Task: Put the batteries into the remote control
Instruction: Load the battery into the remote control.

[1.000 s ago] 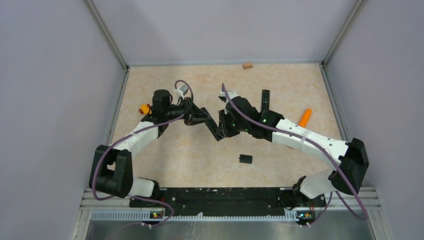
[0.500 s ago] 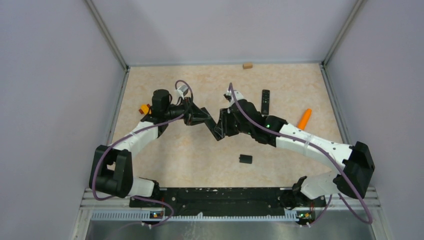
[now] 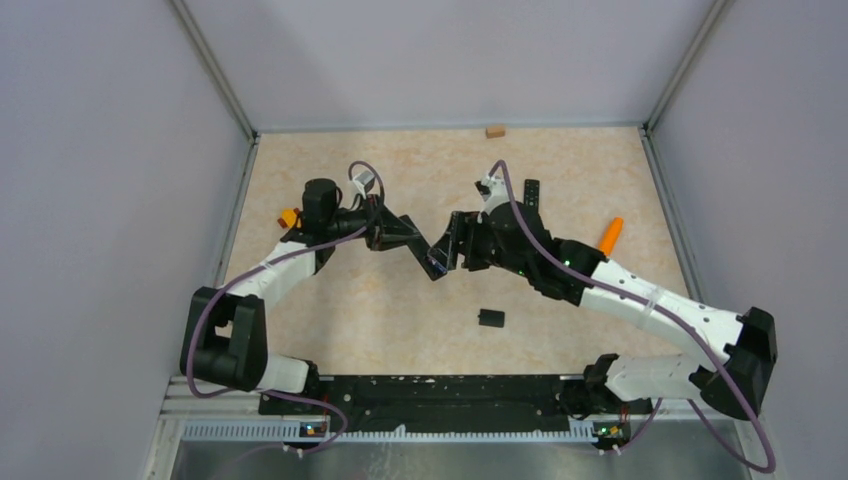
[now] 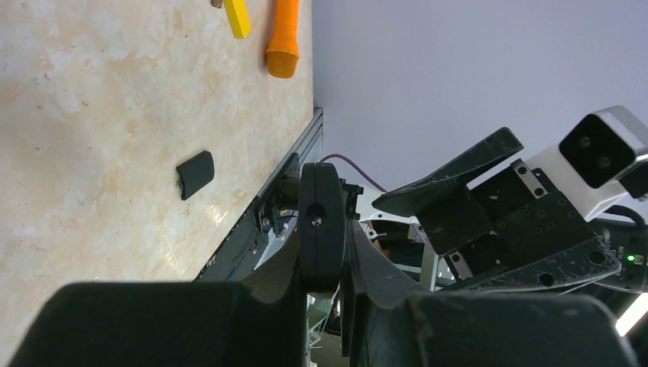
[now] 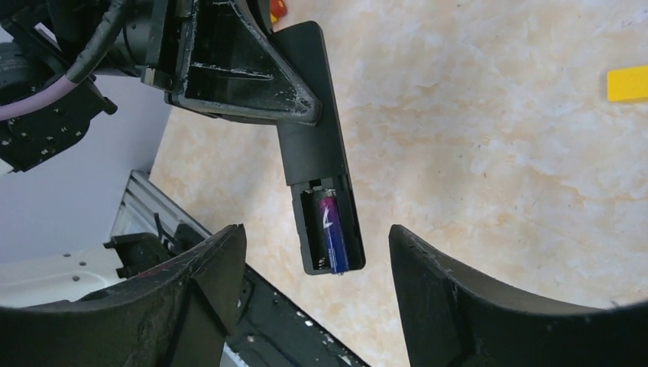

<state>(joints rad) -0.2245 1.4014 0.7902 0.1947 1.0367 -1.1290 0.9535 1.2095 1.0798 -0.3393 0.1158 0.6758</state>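
My left gripper is shut on the black remote control, holding it off the table with its open battery bay facing my right gripper. In the right wrist view the remote control has one purple-blue battery lying in the right slot of the bay, and the left slot looks empty. My right gripper is open, with its fingers apart on either side of the bay and touching nothing. In the left wrist view the remote control shows end-on between my left gripper jaws. No other batteries are in view.
The black battery cover lies on the table nearer the bases. A second black remote and an orange cone-shaped stick lie to the right. A yellow block lies nearby, an orange-yellow piece at the left wall, and a wooden block at the back.
My right gripper has opened and drawn back a little from the remote control, its arm swinging out to the right. The left arm holds still.
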